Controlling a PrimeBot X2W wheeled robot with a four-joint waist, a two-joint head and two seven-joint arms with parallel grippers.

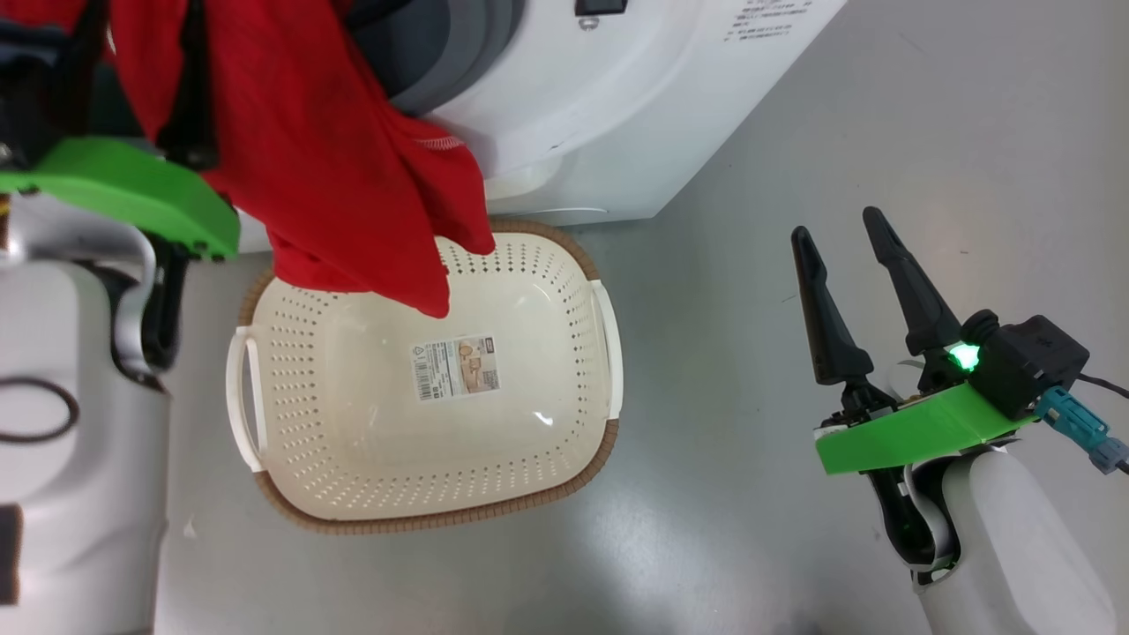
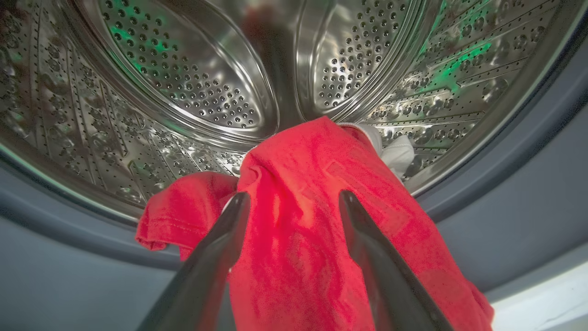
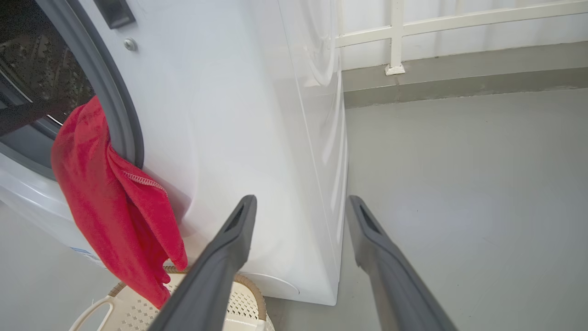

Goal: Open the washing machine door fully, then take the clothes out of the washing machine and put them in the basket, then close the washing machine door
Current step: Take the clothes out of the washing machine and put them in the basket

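Note:
The red clothes [image 1: 326, 168] hang out of the washing machine [image 1: 600, 132] mouth, their lower end dangling just above the cream basket [image 1: 529, 291] on the floor below. In the left wrist view my left gripper [image 2: 294, 195] is open; its fingers straddle the red clothes [image 2: 312, 220] draped over the grey gasket [image 2: 505, 184]. A bit of white cloth [image 2: 397, 154] lies behind them in the steel drum [image 2: 183, 92]. My right gripper [image 1: 837, 222] stands open and empty, right of the basket above bare floor. The washing machine door is out of view.
My left arm's green bracket [image 1: 123, 190] sits at the basket's upper left. The right gripper [image 3: 302, 198] points at the machine's white side [image 3: 239, 115], with the red clothes [image 3: 115, 207] and basket [image 3: 239, 294] to its left. Grey floor [image 3: 459, 184] runs back to a wall.

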